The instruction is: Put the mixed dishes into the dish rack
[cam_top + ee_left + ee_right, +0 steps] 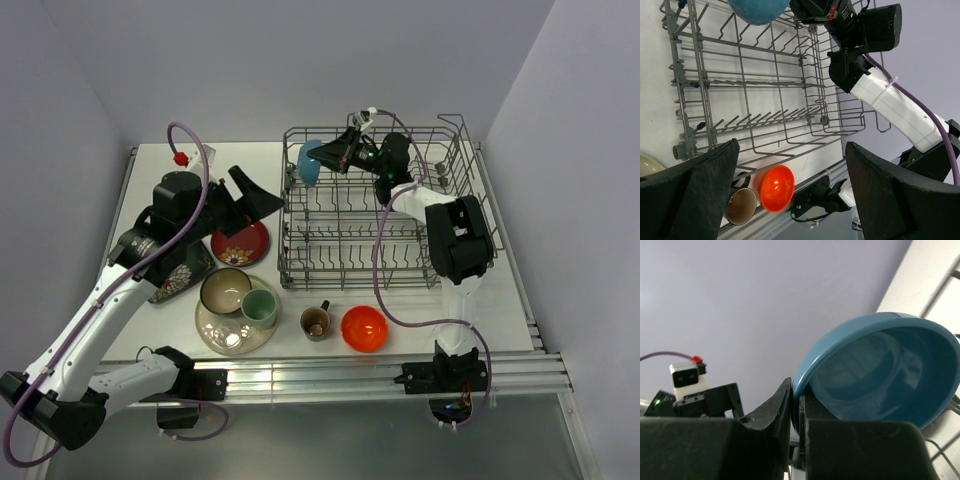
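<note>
The grey wire dish rack (283, 215) stands at the back right of the table. My right gripper (335, 158) is shut on the rim of the blue-inside bowl (310, 163), held on edge over the rack's far left corner. In the right wrist view the bowl (880, 370) has its rim pinched in the gripper (797, 400). My left gripper (255, 200) hangs open and empty left of the rack, above the red saucer (240, 243). Between its fingers (790, 150) the left wrist view shows the orange bowl (776, 188), the brown mug (741, 205) and the rack (765, 85).
Near the front edge lie the orange bowl (364, 328), the brown mug (316, 322), and a cream plate (212, 337) carrying a tan bowl (225, 291) and a pale green cup (259, 307). A black flowered square plate (180, 275) sits at the left.
</note>
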